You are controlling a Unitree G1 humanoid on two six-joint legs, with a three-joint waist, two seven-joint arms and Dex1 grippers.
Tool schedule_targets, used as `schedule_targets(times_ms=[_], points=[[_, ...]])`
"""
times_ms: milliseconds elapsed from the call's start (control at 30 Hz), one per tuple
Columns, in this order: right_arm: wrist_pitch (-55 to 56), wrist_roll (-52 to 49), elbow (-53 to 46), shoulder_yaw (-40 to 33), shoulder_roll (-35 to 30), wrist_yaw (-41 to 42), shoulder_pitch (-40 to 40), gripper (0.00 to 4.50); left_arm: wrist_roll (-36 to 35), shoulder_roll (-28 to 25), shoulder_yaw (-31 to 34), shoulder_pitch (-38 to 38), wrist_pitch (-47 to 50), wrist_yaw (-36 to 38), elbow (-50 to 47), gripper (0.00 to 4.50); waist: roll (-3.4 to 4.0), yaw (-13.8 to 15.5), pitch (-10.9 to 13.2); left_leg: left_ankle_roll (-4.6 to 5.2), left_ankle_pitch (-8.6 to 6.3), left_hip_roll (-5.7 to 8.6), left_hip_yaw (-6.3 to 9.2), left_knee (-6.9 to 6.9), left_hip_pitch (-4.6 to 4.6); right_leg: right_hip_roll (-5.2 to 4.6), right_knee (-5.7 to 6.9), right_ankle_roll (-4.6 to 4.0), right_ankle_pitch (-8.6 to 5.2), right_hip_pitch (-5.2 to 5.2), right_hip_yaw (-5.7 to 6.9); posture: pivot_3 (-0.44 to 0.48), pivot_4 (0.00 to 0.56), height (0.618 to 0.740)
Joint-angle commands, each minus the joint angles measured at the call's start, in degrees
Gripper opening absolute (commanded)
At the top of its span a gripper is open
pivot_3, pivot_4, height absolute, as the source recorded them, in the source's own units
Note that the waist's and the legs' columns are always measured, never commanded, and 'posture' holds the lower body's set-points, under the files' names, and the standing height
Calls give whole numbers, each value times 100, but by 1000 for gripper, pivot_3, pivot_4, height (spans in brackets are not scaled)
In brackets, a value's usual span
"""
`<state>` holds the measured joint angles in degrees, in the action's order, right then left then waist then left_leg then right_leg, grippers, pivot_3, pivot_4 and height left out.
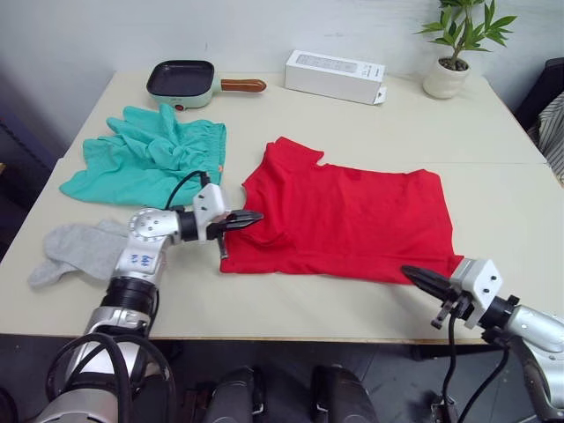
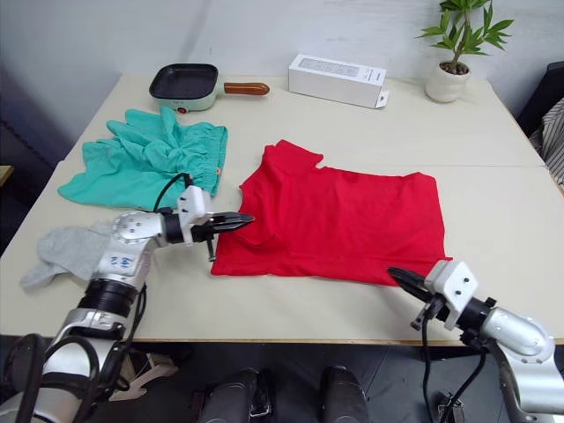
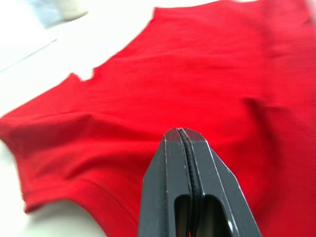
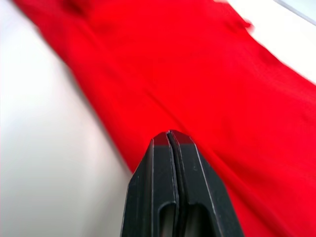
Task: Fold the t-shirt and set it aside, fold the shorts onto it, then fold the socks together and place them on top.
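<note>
While the light grey socks (image 1: 75,249) lie limp at the table's (image 1: 352,123) left edge and the teal shorts (image 1: 150,159) sit bunched just behind them, the left gripper (image 1: 247,218), fingers pressed together on nothing, points at the left side of the red t-shirt (image 1: 352,216) spread mid-table. Being thin, light and floppy, that shirt should pinch best at a hem or corner. Similarly closed and empty, the right gripper (image 1: 416,275) sits by its near right corner; no writing is legible anywhere.
</note>
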<state>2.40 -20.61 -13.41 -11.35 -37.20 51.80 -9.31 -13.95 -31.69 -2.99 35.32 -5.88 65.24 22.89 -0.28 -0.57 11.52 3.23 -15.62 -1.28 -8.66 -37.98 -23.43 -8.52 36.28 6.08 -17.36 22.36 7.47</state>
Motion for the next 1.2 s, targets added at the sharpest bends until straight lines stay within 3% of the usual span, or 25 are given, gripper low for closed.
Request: schedule_targets(times_ms=[33,133,300,433,667,833,967,1067,1200], points=[[18,183,-281,398,170,-104,10,0,-307,-170,-39,-486,562,301,-907,8,1,5,-1,0,-1,1,0,0,2,-1,0,-1,0,-1,-8,0,150,740],[184,593,75,683,455,-459,192,0,35,-61,-185,-764,388,37,-967,8,0,55,-1,0,-2,6,1,0,2,-5,-1,-1,0,-2,-15,0,150,740],[546,1119,943,728,832,-1090,567,0,803,400,-377,-639,-57,-931,-45,8,-3,72,-2,-21,-14,15,4,-2,-4,-11,-11,2,6,-1,-16,0,150,740],[727,1074,1211,463,794,-1282,437,0,980,715,-290,-430,77,-1640,333,8,-6,65,-6,-16,-11,13,5,-1,-1,-10,-8,2,6,-5,-11,0,150,740],[868,867,1835,-424,579,-1614,148,0,1036,560,-194,-641,550,-2031,209,8,-8,47,-13,-15,-23,7,8,1,26,-6,-31,5,8,-44,-7,0,150,740],[899,670,2331,-963,564,-1823,88,0,874,444,-41,-805,522,-1885,81,8,-10,32,-42,-25,-30,-3,13,3,35,-4,-37,5,8,-52,-7,0,150,740],[841,95,2287,-1470,577,-1809,229,0,386,297,191,-931,254,-1308,-197,8,-8,18,-42,-30,-32,-8,12,5,35,-1,-40,2,6,-49,-7,0,150,740],[589,-285,1650,-1417,551,-1534,176,0,-58,207,284,-1038,388,-874,-803,8,-4,22,-39,-36,-34,-11,11,12,26,-2,-39,-5,2,-35,-8,0,150,740],[235,-316,493,-792,692,-1356,-44,0,-65,139,51,-1340,725,-766,-1731,8,-3,31,-39,-40,-33,-13,11,21,18,-1,-39,-8,1,-27,-8,0,150,740]])
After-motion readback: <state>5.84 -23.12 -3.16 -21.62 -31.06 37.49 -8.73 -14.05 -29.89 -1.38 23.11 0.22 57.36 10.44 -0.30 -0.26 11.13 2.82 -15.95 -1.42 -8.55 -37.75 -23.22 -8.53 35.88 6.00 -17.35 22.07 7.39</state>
